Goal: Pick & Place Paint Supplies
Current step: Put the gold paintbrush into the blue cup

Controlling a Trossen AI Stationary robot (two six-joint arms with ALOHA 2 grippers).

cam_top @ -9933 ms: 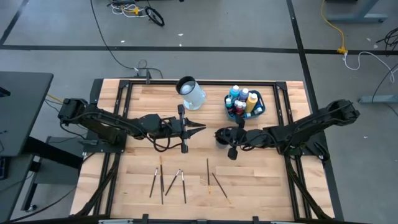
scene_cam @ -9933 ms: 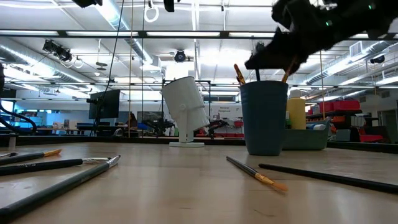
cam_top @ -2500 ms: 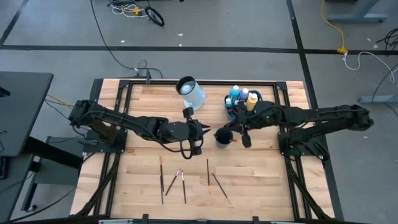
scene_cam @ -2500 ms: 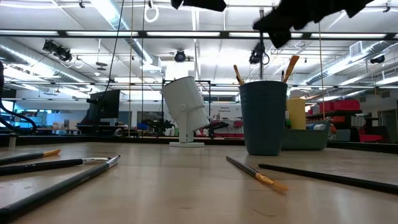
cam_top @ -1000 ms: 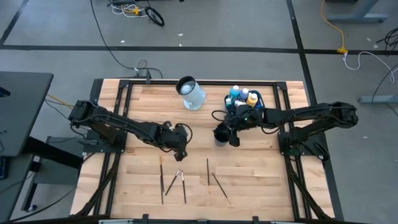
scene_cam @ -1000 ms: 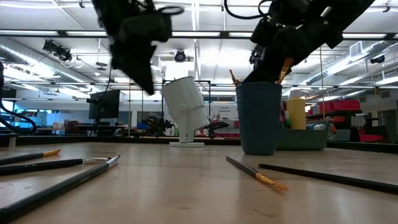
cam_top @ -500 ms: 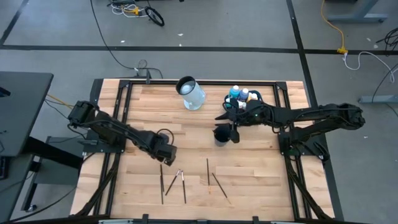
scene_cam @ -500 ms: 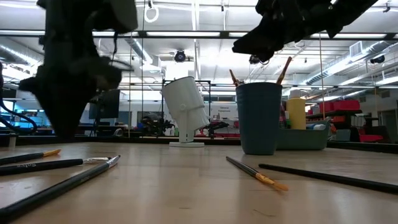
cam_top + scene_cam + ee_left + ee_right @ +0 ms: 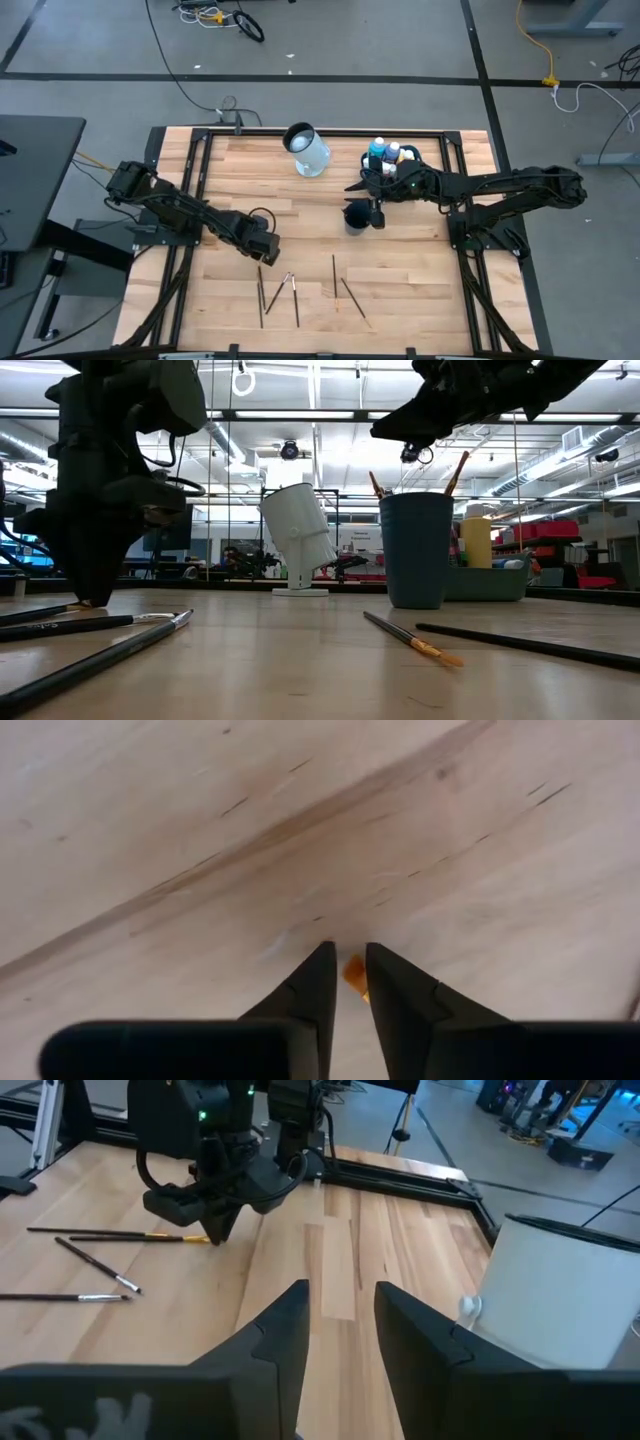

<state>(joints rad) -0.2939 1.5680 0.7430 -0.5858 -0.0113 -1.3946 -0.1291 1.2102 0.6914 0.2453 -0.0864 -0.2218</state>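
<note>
Since half a second ago, almost nothing has shifted: the left arm sits a touch lower over the brushes, and the right arm is where it was.

Starting at the fingers, the left gripper [image 9: 343, 982] points straight down at the wood, its tips narrow with a thin slot between them, and the orange bristle tip of a paintbrush [image 9: 354, 974] shows in that slot. Whether the tips already pinch it cannot be told. On the table seen from above, this gripper [image 9: 262, 256] is at about 7 o'clock from centre, just at the upper end of the row of loose brushes [image 9: 296, 290].

The right gripper [image 9: 340, 1315] is empty, its fingers a moderate gap apart, hovering above the dark blue cup [image 9: 355, 216] near the table's centre.

Progress looks partial. Two brushes [image 9: 457, 470] already stand in the cup, and the paint bottles [image 9: 385, 152] sit together in the teal tub [image 9: 495, 580] at about 1 o'clock. Around six brushes lie flat at 6 o'clock, so most of the brush work appears left. A pale jug [image 9: 308, 150] at 12 o'clock is untouched.
</note>
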